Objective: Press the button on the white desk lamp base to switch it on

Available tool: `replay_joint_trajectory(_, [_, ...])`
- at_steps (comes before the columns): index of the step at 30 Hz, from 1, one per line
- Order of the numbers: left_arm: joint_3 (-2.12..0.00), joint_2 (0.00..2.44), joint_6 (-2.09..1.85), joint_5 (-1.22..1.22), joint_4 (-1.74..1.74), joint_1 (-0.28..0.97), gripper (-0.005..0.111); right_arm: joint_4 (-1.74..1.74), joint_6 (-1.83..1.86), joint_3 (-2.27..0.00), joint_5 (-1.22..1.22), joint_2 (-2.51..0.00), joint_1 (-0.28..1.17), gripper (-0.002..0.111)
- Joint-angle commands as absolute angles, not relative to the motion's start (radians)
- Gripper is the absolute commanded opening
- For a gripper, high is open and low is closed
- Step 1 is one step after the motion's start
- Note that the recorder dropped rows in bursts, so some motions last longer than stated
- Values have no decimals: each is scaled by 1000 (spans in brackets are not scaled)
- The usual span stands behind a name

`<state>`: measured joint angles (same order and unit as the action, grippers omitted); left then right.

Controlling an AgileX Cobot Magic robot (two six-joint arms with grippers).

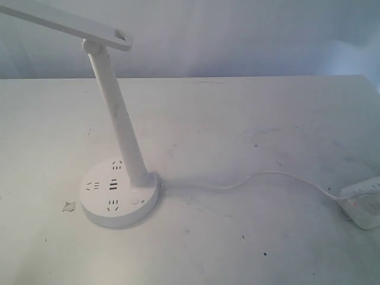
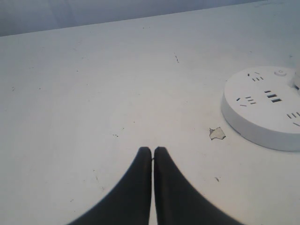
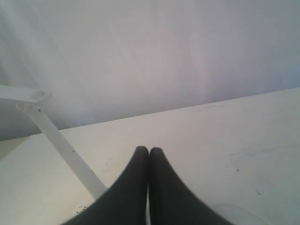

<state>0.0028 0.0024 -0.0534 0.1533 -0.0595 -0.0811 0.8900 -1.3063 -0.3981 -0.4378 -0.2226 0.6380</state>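
Observation:
The white desk lamp stands at the left of the exterior view, its slanted stem (image 1: 119,113) rising to a long head bar (image 1: 71,25). Its round white base (image 1: 120,191) carries socket holes and USB slots. The small round button (image 1: 136,202) sits on the base's front right. Neither gripper shows in the exterior view. In the left wrist view my left gripper (image 2: 153,151) is shut and empty over the bare table, well apart from the base (image 2: 265,108), whose button (image 2: 280,72) shows at its far edge. My right gripper (image 3: 149,151) is shut and empty; the stem (image 3: 65,152) is beside it.
A thin white cord (image 1: 261,177) runs from the base across the table to a white power strip (image 1: 363,202) at the right edge. A chip in the table surface (image 1: 69,206) lies left of the base. A pale wall stands behind the table's far edge.

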Motion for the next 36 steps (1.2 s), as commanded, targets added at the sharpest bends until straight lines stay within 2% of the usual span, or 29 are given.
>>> replay_joint_trajectory(1, [0,0,-51,150,-67,-81,1,911,-1213,-394,-455,-218,611,0])
replay_joint_trajectory(8, [0,0,-51,150,-67,-81,1,873,-896,-308,-368,-218,324,0])
replay_joint_trajectory(14, [0,0,-51,150,-67,-81,1,873,-896,-133,-142,-218,20,0])
replay_joint_trajectory(21, [0,0,-51,150,-67,-81,1,863,-896,-23,123,-215,-233,0])
replay_joint_trajectory(25, [0,0,-51,150,-67,-81,1,861,-897,0,152,-152,-310,0])
replay_joint_trajectory(31, [0,0,-51,150,-67,-81,1,861,-924,0,56,-15,-320,0])
replay_joint_trajectory(36, [0,0,-51,150,-67,-81,1,861,-932,0,39,0,-320,0])
